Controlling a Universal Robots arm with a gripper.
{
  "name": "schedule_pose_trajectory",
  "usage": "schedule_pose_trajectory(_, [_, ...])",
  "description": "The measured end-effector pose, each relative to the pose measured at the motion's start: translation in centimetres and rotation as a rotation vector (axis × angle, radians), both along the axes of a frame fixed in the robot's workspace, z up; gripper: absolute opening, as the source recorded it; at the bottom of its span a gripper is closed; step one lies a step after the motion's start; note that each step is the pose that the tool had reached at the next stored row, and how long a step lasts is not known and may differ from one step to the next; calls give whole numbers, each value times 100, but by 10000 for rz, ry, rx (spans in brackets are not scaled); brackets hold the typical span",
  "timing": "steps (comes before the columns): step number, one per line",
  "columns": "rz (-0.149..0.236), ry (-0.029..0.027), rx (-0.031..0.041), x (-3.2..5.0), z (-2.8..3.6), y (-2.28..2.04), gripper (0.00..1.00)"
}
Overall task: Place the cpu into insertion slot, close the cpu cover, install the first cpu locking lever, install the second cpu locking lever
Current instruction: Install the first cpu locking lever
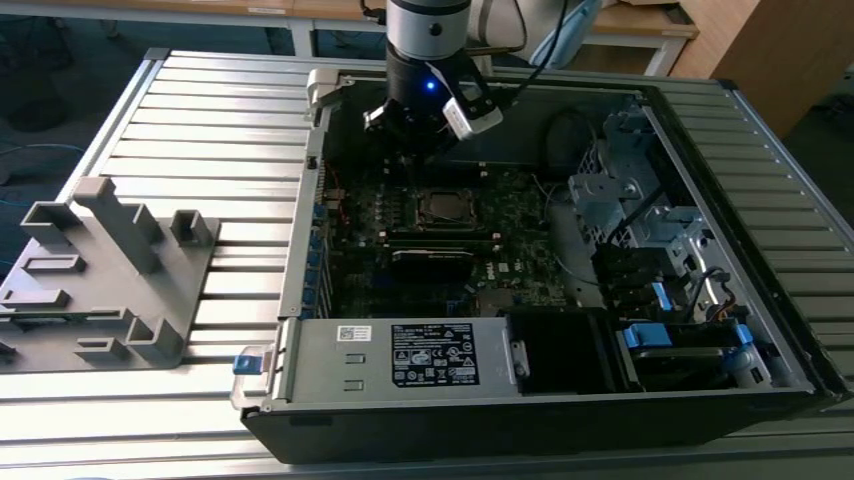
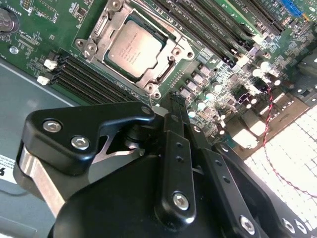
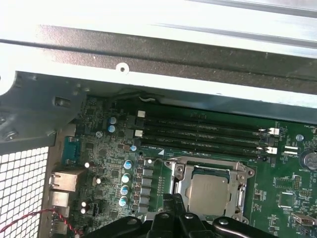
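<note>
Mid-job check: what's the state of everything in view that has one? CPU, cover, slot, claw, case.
cpu: seated flat in its socket, grey top up.
insertion slot: filled by the cpu.
cpu cover: down, framing the cpu.
claw: shut, nothing seen between its tips, close beside the slot.
computer case: lying flat, side open.

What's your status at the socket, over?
Gripper shut, nothing seen in it, poised beside insertion slot. Cpu seated, cpu cover down around it. Nothing in between.
</note>
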State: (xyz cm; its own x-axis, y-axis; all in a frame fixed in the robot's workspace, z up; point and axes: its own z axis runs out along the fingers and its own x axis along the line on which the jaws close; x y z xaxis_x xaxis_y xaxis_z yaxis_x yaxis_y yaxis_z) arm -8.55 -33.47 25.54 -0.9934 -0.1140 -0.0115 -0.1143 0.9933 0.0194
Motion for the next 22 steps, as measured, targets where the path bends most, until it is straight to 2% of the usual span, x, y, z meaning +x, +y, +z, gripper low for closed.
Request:
schedule_pose_trajectory(3, [-2, 2, -3, -10, 2, 0, 10])
schedule_pose_trajectory(10, [-1, 2, -1, -122, 1, 0, 10])
schedule_pose_trajectory(17, [0, 1, 0, -125, 4, -1, 10])
schedule_pose_trajectory(22, [-4, 0, 2, -124, 35, 0, 10])
